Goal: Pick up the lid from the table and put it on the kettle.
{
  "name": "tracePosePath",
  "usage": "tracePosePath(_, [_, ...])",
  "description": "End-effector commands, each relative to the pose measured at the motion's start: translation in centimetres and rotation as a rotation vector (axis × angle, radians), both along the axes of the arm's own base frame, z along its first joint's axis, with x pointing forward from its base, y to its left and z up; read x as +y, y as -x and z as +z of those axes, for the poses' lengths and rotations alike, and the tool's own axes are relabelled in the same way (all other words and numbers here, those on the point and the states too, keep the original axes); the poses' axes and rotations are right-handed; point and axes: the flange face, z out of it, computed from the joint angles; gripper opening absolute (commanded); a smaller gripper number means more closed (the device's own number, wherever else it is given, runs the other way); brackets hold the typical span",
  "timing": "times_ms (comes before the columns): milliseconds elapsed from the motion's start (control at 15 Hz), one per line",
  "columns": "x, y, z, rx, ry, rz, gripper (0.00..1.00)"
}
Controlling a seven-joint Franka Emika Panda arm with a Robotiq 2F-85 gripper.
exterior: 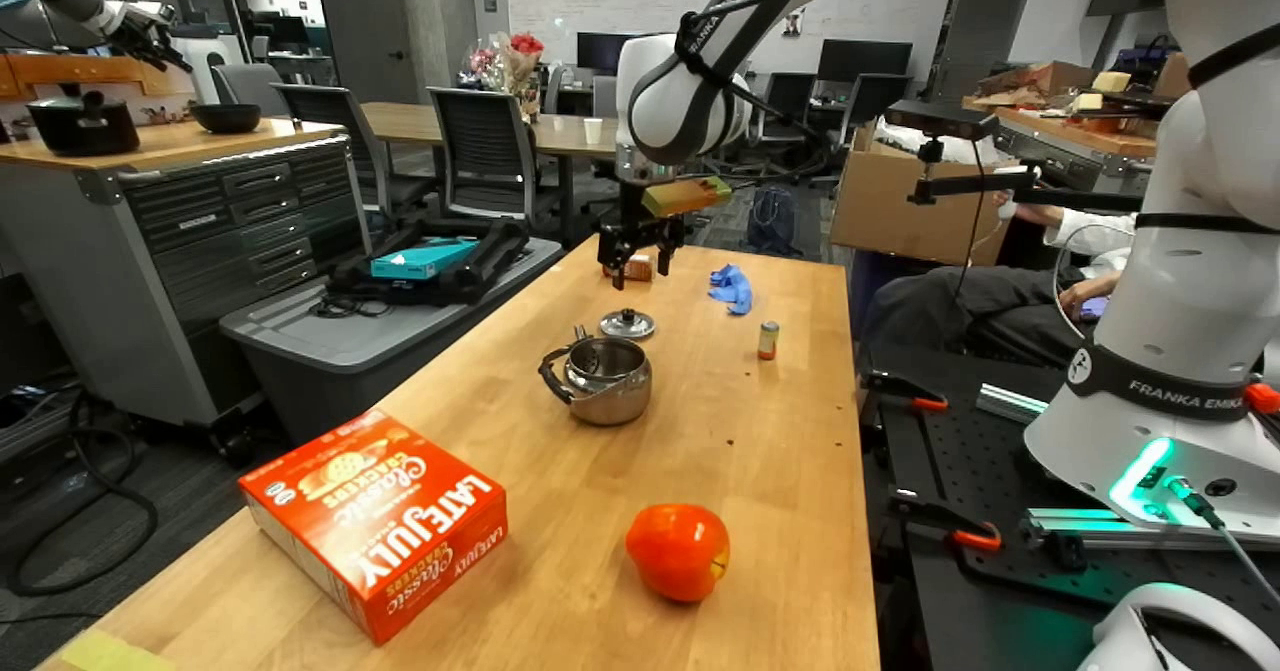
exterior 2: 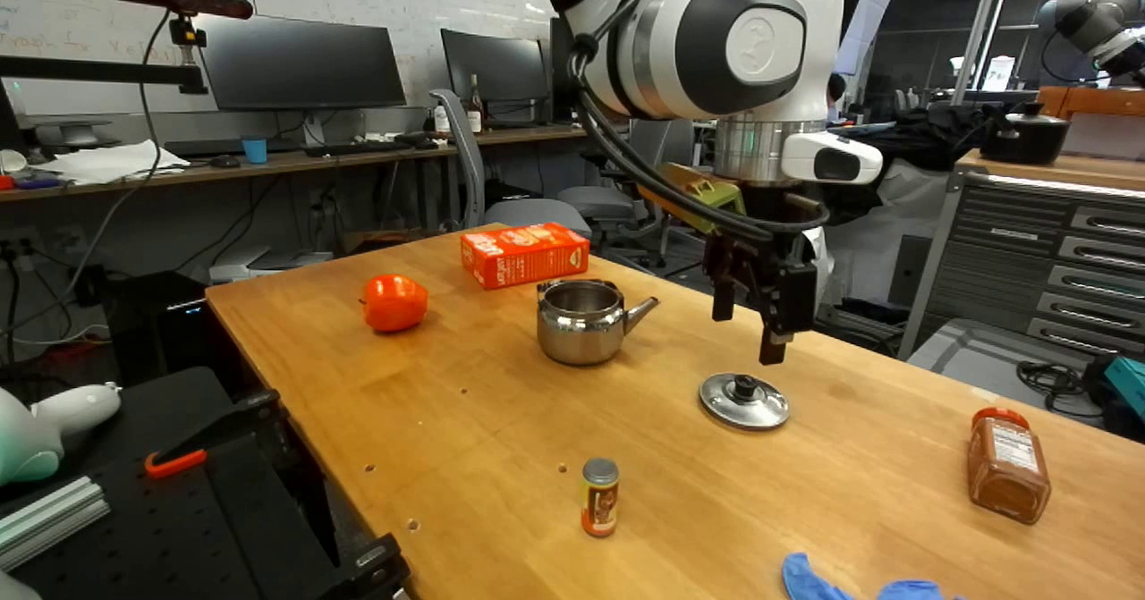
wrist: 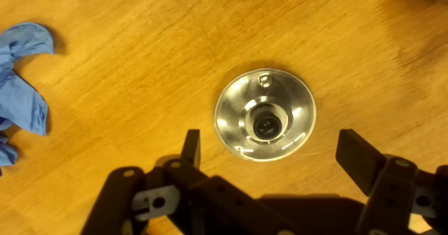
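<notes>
The lid is a round shiny metal disc with a black knob. It lies flat on the table, knob up, in both exterior views (exterior: 628, 325) (exterior 2: 744, 401) and in the wrist view (wrist: 265, 114). The steel kettle (exterior: 615, 396) stands upright near the lid, its top open; its spout shows in an exterior view (exterior 2: 580, 333). My gripper (exterior: 641, 271) is open and empty. It hangs pointing down above the lid (exterior 2: 748, 332), apart from it. In the wrist view the fingertips (wrist: 269, 133) lie left and right of the lid, with the knob roughly midway between them.
A red cracker box (exterior: 375, 521) and a red-orange pepper-like object (exterior: 680, 551) lie on the kettle's far side from the lid. A small can (exterior 2: 599, 497), a blue glove (wrist: 21, 91) and a brown jar with a red cap (exterior 2: 1009, 466) are also on the table.
</notes>
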Motion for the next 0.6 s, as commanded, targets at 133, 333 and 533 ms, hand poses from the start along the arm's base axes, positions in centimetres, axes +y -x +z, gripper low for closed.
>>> tracePosePath(133, [-1.16, -1.15, -0.99, -0.023, 0.008, -0.004, 1.0])
tracePosePath(333, [-1.16, -1.21, -1.2, -0.016, 0.004, 0.009, 1.0])
tracePosePath(533, [-1.21, -1.18, -1.26, -0.008, 0.003, 0.013, 1.0])
